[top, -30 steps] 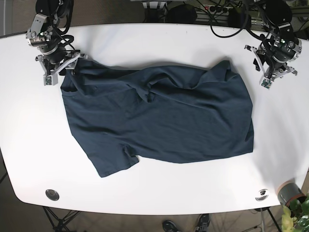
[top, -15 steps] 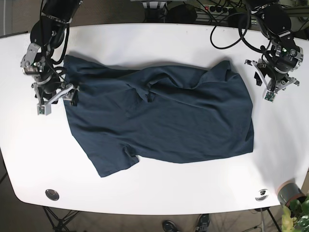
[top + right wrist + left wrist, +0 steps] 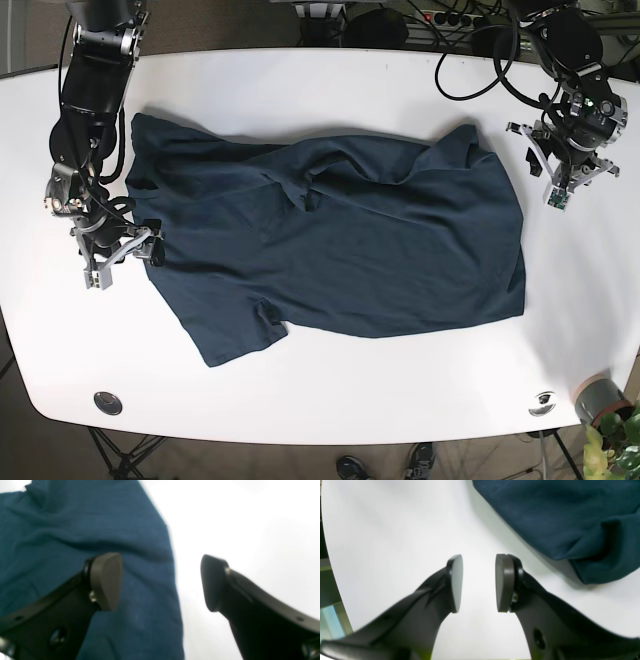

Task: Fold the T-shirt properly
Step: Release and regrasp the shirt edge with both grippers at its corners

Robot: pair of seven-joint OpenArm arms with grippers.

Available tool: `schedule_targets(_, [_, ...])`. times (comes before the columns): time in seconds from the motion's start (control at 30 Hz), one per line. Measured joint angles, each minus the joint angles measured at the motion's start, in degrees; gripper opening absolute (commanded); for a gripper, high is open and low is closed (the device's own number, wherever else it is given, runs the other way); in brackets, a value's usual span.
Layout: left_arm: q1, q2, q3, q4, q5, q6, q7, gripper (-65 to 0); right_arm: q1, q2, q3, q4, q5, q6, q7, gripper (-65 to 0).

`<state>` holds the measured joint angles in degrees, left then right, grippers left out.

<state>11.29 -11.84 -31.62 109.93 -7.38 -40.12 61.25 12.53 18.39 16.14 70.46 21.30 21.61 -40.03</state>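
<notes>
Positioning step: both claws empty, no fold started.
T-shirt (image 3: 330,240) lies spread, rumpled, on the surface (image 3: 320,90). Right claw (image 3: 160,582) open astride its side edge; left claw (image 3: 478,582) open beside a corner. Next: lower, pinch fabric.

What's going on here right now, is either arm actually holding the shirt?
Neither. The dark blue T-shirt lies spread and rumpled on the white table, unfolded. The right gripper is open, straddling the shirt's side edge. The left gripper is open over bare table just beside the shirt's opposite edge.
</notes>
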Motion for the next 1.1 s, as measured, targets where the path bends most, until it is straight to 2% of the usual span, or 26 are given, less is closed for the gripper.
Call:
schedule_targets(0.17, [0.0,-0.1,0.0,-0.1,0.3,0.0,0.0,-44.7,0.7,0.3,-1.3,-7.8,-0.2,-0.11,3.8,-18.4])
schedule_targets(0.2, [0.0,-0.1,0.0,-0.1,0.2,0.0,0.0,-44.7,0.6,0.5,-1.8,-8.6,0.1,-0.11,5.9,-18.4])
schedule_targets(0.33, [0.0,0.0,0.0,-0.1,0.2,0.0,0.0,-44.7,1.0,0.8,-4.9,-9.0,-0.1,-0.42,7.0,-18.4])
schedule_targets(0.63, [-5.5,-0.3,-0.4,-5.6,0.5,0.0,0.1,-44.6,1.0,-3.2,-6.1,-8.6,-0.1,-0.13,9.0,-19.0])
schedule_targets(0.7, [-6.9,-0.4,-0.5,-6.6,0.2,0.0,-0.4,-44.4,0.9,-3.5,-6.1,-8.6,0.0,-0.13,9.3,-22.8])
schedule_targets(0.77, [-8.1,-0.3,-0.5,-7.8,0.4,0.0,0.0,-40.6,0.7,-3.7,-6.1,-8.6,0.0,-0.13,9.6,-34.1])
schedule_targets(0.8, [-9.0,-0.3,-0.5,-8.5,0.7,0.0,0.2,-36.7,0.6,-3.7,-6.0,-8.7,0.1,-0.09,9.7,-40.6])
schedule_targets(0.9, [-12.2,-0.2,-0.2,-11.1,0.7,5.8,0.5,-22.4,0.5,-3.7,-6.0,-8.7,0.1,-0.17,9.2,-58.8])
schedule_targets(0.93, [-13.4,-0.2,-0.2,-11.9,0.7,7.2,0.5,-18.5,0.5,-3.6,-6.0,-8.7,0.1,-0.13,8.9,-63.1])
schedule_targets(1.0, [-15.6,-0.3,-0.3,-13.6,0.0,10.5,0.0,-13.6,0.4,-3.7,-6.1,-8.8,0.1,-0.15,8.7,-61.4])
schedule_targets(1.1, [-19.1,-0.3,-0.3,-17.1,0.5,15.6,0.0,-13.6,0.7,-3.8,-6.1,-8.8,0.3,-0.13,8.4,-61.0])
